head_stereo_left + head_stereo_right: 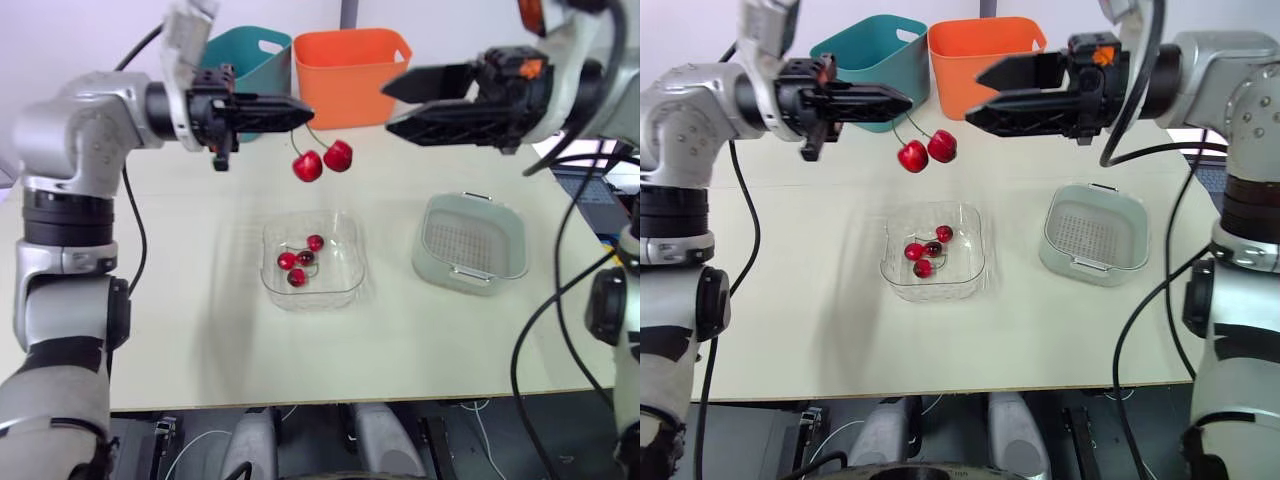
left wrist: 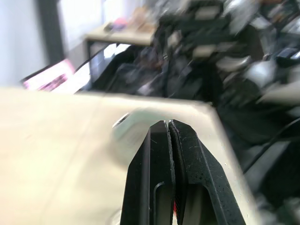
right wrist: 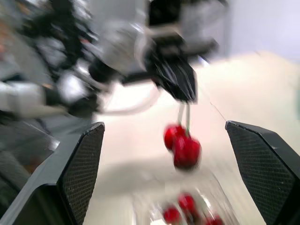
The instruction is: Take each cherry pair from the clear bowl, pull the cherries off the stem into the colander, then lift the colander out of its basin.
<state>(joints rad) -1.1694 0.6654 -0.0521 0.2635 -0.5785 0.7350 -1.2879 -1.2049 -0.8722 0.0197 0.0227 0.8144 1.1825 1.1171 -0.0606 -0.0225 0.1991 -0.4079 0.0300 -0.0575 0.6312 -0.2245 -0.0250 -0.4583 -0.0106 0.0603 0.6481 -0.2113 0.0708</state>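
Observation:
My left gripper (image 1: 305, 108) is shut on the stems of a cherry pair (image 1: 322, 160), which hangs in the air above the clear bowl (image 1: 345, 245). Several more cherries (image 1: 301, 264) lie in that bowl on the table. My right gripper (image 1: 388, 105) is open, held high and pointing at the left gripper from the right; in the right wrist view the hanging cherry pair (image 3: 183, 143) shows between its fingers, still some way off. The pale colander (image 1: 470, 235) sits in its basin right of the bowl.
An orange bin (image 1: 350, 62) and a teal bin (image 1: 250, 60) stand at the table's far edge. The front table edge runs well below the bowl and basin.

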